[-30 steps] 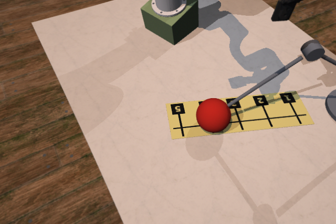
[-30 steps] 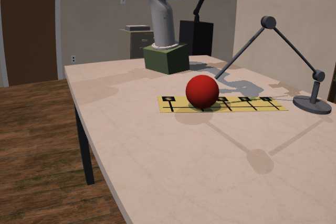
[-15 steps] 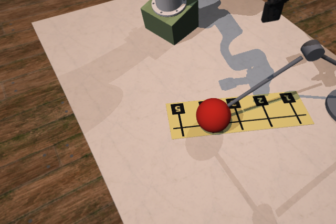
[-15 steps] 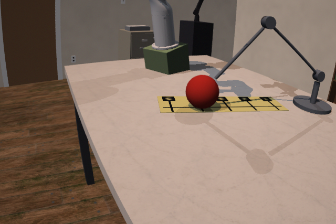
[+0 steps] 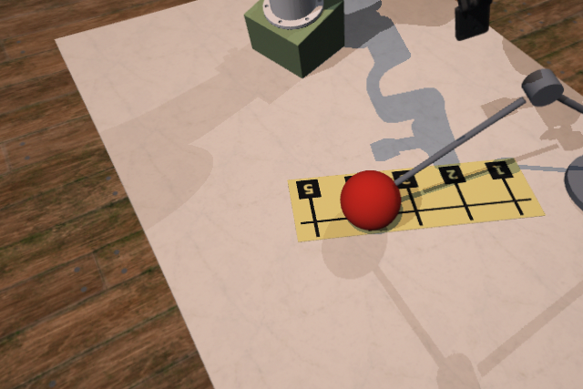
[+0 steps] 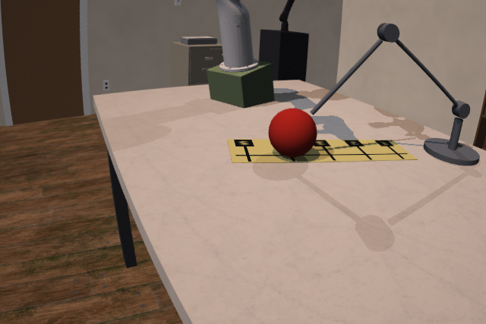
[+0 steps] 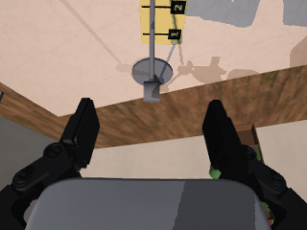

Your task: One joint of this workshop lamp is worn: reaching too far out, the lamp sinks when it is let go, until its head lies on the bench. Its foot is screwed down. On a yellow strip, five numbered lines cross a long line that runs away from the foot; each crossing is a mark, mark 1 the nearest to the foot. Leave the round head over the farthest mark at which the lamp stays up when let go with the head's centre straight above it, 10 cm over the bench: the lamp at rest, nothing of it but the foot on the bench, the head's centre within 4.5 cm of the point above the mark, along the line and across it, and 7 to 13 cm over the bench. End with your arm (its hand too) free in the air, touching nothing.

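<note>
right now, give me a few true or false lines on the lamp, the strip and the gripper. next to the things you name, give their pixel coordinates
1. The lamp's round head (image 5: 370,199) (image 6: 292,132) is red. True.
2. The gripper (image 5: 464,8) (image 7: 151,112) is shut on the lamp's head. False: it is open, with nothing between its fingers.
3. The yellow strip (image 5: 498,214) (image 6: 232,151) (image 7: 146,21) lies under the lamp's foot. False: the foot (image 5: 575,182) (image 6: 450,152) (image 7: 139,73) stands beyond the strip's mark 1 end.
4. In the top view, the head covers the number 4 label. True.
5. The lamp's elbow joint (image 5: 543,87) (image 6: 388,33) is lower than its head. False: it is well above the head.
</note>
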Controlling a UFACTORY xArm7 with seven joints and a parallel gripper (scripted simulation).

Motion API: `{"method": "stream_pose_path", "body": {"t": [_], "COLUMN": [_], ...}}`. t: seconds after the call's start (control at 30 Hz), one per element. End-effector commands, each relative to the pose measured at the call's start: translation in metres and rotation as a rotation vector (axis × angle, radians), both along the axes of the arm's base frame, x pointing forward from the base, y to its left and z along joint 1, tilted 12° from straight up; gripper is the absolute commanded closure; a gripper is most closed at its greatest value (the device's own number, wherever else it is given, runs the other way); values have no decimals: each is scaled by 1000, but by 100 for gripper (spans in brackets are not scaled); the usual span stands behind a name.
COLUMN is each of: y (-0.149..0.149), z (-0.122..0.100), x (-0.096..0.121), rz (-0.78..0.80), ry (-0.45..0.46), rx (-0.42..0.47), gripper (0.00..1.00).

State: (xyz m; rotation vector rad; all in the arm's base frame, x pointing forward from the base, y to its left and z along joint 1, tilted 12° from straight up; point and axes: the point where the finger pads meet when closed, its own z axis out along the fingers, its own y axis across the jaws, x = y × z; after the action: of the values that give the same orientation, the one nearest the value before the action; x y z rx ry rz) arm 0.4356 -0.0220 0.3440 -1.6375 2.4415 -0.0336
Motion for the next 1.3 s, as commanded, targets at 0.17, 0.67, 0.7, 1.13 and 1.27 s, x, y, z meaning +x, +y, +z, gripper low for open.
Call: {"method": "stream_pose_path", "body": {"t": [0.17, 0.67, 0.7, 1.13, 1.27], "y": [0, -22, -24, -40, -46], "z": [2, -73, -79, -140, -162], "x": [1, 2, 3, 3, 3], "rz": [20, 21, 21, 23, 24], "ry": [-54, -54, -54, -55, -56], "rx": [114, 114, 114, 125, 129], "gripper": [0, 0, 0, 0, 0]}}
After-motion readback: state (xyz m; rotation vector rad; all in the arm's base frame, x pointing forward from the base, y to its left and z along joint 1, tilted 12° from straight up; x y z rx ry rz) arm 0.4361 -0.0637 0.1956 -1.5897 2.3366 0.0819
